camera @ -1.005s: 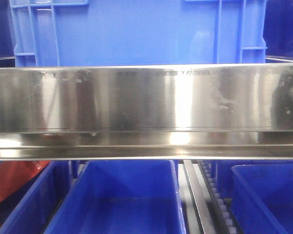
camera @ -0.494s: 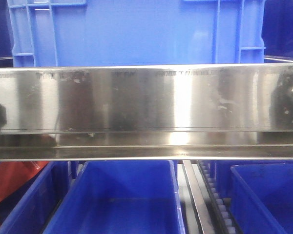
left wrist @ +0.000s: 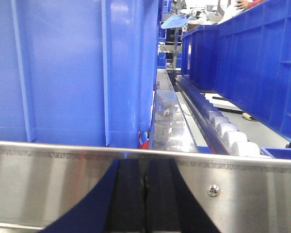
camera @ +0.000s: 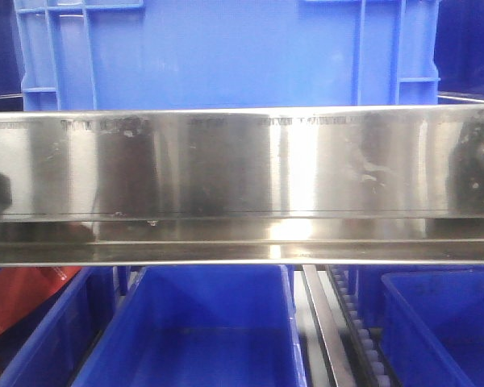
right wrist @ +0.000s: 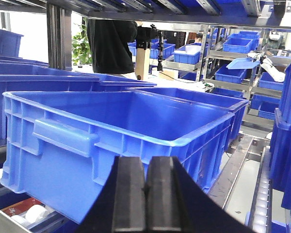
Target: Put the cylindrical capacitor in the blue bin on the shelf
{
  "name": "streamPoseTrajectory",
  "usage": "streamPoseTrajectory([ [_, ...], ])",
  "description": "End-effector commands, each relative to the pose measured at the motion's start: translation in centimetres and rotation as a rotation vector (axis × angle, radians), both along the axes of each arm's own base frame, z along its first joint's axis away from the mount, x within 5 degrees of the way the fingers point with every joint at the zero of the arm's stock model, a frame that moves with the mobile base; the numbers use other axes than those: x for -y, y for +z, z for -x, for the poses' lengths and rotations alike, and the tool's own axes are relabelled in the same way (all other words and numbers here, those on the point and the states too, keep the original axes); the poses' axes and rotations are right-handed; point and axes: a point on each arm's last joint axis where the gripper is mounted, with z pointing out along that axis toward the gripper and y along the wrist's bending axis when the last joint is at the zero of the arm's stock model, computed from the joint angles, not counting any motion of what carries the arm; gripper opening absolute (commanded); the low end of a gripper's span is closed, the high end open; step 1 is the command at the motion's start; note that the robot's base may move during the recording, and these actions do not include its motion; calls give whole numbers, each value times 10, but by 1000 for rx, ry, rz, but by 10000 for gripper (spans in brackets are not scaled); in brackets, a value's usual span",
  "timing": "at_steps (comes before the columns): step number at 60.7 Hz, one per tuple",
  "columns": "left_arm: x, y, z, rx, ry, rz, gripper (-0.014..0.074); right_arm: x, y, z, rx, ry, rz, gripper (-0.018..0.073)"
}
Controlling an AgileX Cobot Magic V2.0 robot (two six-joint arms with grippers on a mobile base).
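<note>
While both our left hand [left wrist: 145, 199] and right hand [right wrist: 145, 199] sit pressed together, the shelf rail [camera: 242, 165] blocks our front view. A blue bin [right wrist: 121, 141] stands just beyond our right hand, roller tracks [left wrist: 223, 133] alongside.

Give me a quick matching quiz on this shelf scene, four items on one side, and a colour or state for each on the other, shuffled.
Items:
1. front rail
2. bin
3. left gripper
4. rollers

Descriptions:
A. blue, nothing visible in it
B. white, in a row
C. shiny steel, mirror-like
D. black, fingers pressed together

Pairs: 1-C, 2-A, 3-D, 4-B
</note>
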Motion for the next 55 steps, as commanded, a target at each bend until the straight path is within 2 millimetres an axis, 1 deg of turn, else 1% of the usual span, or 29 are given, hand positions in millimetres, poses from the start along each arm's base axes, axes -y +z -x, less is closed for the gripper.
streamPoseTrajectory([
  [1,0,2,0,22,4,2,-111,1,1,0,18,-6,-13,-132],
  [21,0,2,0,22,4,2,-111,1,1,0,18,-8,-13,-132],
  [29,0,2,0,22,4,2,-111,2,-5,-3,-10,-36,-8,-132],
  [40,0,2,0,22,4,2,-111,16,-35,-11,-115,-258,-86,-132],
  [49,0,2,0,22,4,2,-111,29,-63,-3,-111,-418,-86,-132],
  [55,0,2,0,22,4,2,-111,33,-84,2,-106,-480,-79,-132],
])
